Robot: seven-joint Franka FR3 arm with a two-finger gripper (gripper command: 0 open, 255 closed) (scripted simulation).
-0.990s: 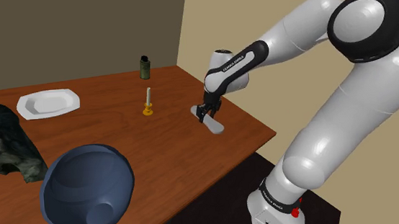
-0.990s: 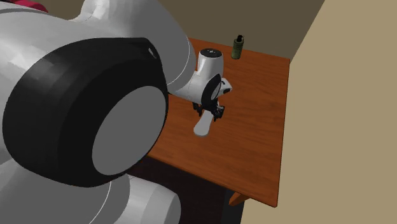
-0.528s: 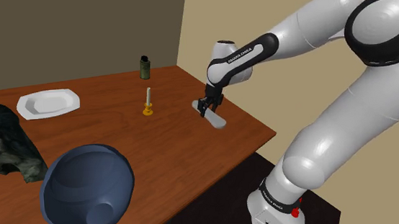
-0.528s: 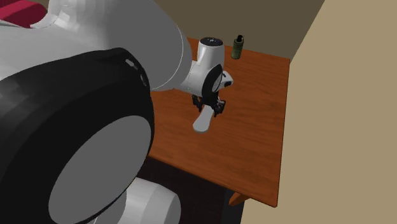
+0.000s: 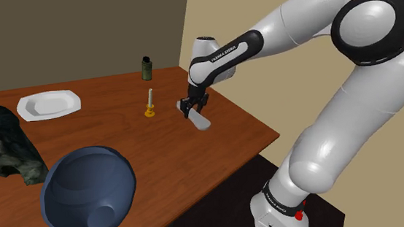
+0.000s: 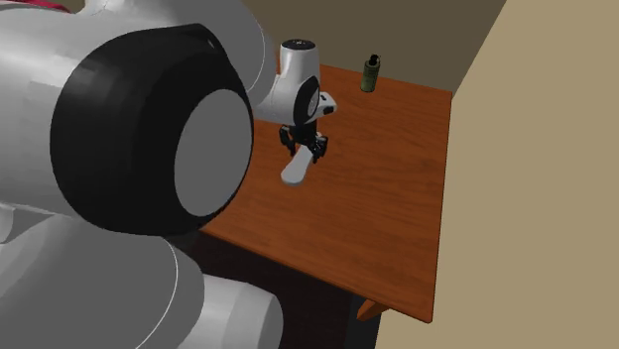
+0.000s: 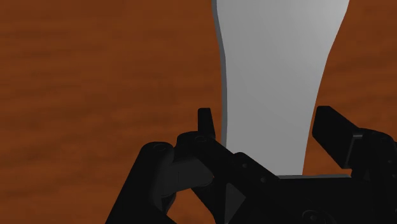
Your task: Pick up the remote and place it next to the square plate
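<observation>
- Hand [image 5: 188, 107] clamped on the pale grey remote [image 5: 199, 119]; in the wrist view both fingers [image 7: 205, 121] press its narrow end.
- Remote tilted, above the brown counter [image 5: 114, 133], near the small candlestick [image 5: 149, 105].
- White plate [image 5: 49, 105] well apart, toward the shoulder view's left.

Candlestick [image 5: 149, 106] near end effector [image 5: 190, 109], bare tabletop [image 5: 107, 130] toward white plate [image 5: 49, 105]

On the table [image 5: 115, 141], by the shoulder view, plate [image 5: 49, 105] far left, bottle [image 5: 146, 67] at far edge, candle holder [image 5: 149, 106] mid-table, remote [image 5: 199, 120] in the gripper [image 5: 190, 108] just right of it, seemingly clear of the top, bowl [image 5: 87, 190] at near edge.
</observation>
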